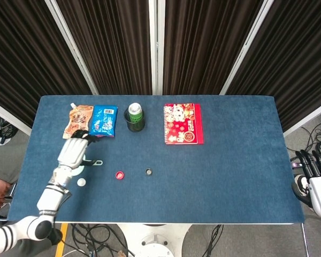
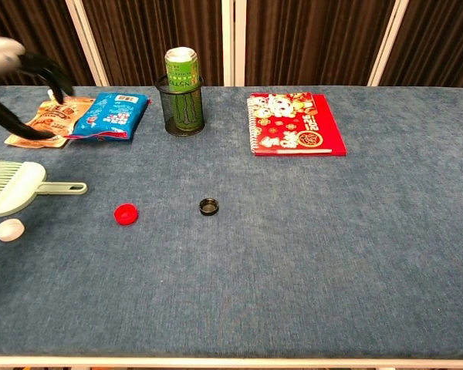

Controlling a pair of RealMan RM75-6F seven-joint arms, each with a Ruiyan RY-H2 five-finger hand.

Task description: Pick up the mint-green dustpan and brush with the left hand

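The mint-green dustpan and brush (image 2: 15, 189) lie flat near the table's left edge, handle pointing right. In the head view my left hand (image 1: 74, 152) covers most of the set, and only the handle (image 1: 96, 162) shows. In the chest view the left hand (image 2: 19, 73) is blurred at the upper left, above the table, fingers apart and holding nothing. My right hand (image 1: 314, 179) hangs off the table's right edge with its fingers spread and nothing in them.
A white cap (image 2: 9, 228), a red cap (image 2: 126, 213) and a black cap (image 2: 208, 205) lie right of and below the dustpan. Behind it are two snack packets (image 2: 50, 119) (image 2: 112, 114), a green can in a black mesh cup (image 2: 183, 92) and a red notebook (image 2: 295, 123).
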